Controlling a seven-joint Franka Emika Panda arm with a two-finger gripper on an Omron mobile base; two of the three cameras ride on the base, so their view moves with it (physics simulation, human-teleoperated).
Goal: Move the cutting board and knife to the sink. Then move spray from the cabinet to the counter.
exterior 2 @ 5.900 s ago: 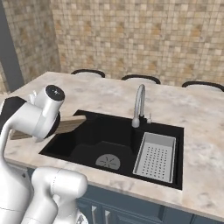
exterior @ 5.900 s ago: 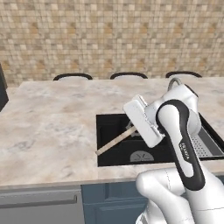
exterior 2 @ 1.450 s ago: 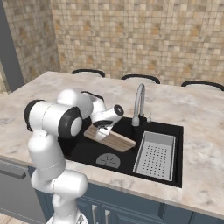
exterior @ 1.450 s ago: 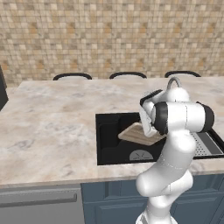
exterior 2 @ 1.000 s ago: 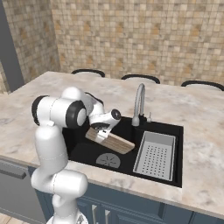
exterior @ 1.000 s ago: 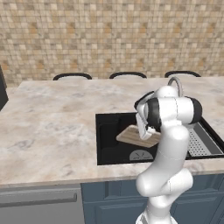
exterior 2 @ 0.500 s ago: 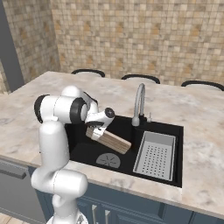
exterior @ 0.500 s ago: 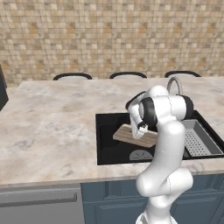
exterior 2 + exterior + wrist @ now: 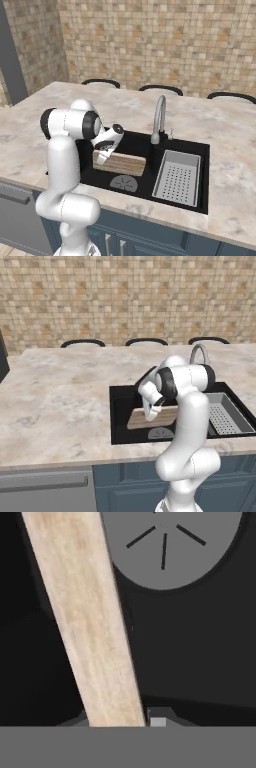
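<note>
The light-brown cutting board point(image 9: 161, 416) is down inside the black sink point(image 9: 119, 405), tilted on its long edge above the round drain point(image 9: 124, 183). My gripper point(image 9: 151, 412) is shut on the board's left end, reaching down into the basin; from the other side the gripper point(image 9: 103, 157) sits at the left end of the board point(image 9: 125, 164). In the hand view the cutting board point(image 9: 95, 627) runs edge-on up from between the fingertips point(image 9: 158, 722). The knife and the spray are out of view. The beige counter point(image 9: 60, 401) surrounds the sink.
A grey perforated rack point(image 9: 177, 177) fills the sink's right half. The silver gooseneck faucet point(image 9: 159, 117) stands behind the basin. Dark chair backs point(image 9: 145, 342) line the counter's far edge, below the tan tiled wall.
My hand has swung left and lower in the basin, carrying the cutting board with it; the board now sits deeper and more on edge near the drain.
</note>
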